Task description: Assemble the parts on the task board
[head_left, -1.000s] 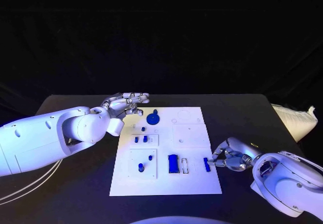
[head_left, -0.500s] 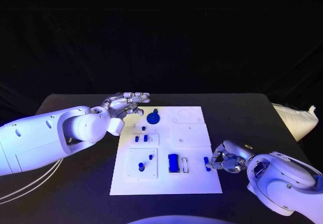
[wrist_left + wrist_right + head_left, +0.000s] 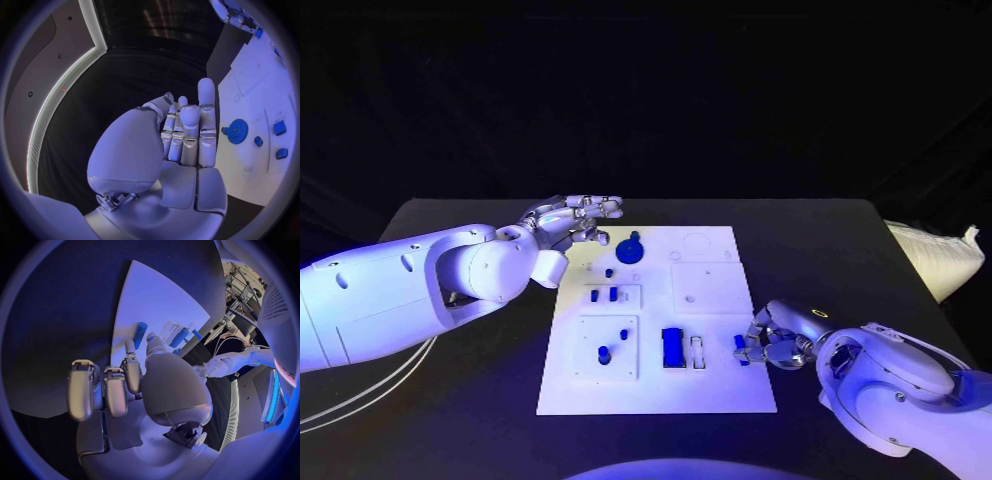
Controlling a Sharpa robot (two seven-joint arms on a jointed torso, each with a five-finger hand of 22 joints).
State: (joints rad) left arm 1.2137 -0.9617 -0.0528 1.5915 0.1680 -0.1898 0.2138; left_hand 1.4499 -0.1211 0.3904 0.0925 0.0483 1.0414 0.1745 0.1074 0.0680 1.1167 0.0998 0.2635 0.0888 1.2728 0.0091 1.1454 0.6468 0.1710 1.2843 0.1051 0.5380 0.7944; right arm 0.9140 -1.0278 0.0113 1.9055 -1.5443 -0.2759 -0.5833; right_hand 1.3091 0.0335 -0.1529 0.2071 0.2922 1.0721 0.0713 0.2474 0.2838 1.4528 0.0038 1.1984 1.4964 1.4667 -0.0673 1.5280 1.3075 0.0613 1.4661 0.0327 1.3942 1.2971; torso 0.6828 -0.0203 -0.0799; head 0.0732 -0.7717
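Since a second ago the right hand point(image 3: 776, 345) has moved lower and further in over the board's point(image 3: 711, 390) right edge, and its forearm has swung in closer beside it; the left hand point(image 3: 571, 222) has barely shifted. A small blue peg point(image 3: 741, 348) lies on the board near that right edge, just right of the blue block point(image 3: 674, 347). The right hand's fingertips point(image 3: 759, 338) are at the peg; in the right wrist view the peg point(image 3: 139, 335) sits just past the tips of the curled fingers point(image 3: 130, 371), close to touching, but whether they pinch it I cannot tell. The left hand hovers off the board's far left corner, near the blue gear point(image 3: 630, 253), holding nothing; in the left wrist view its fingers point(image 3: 187, 137) stand straight and pressed together beside the gear point(image 3: 237, 131).
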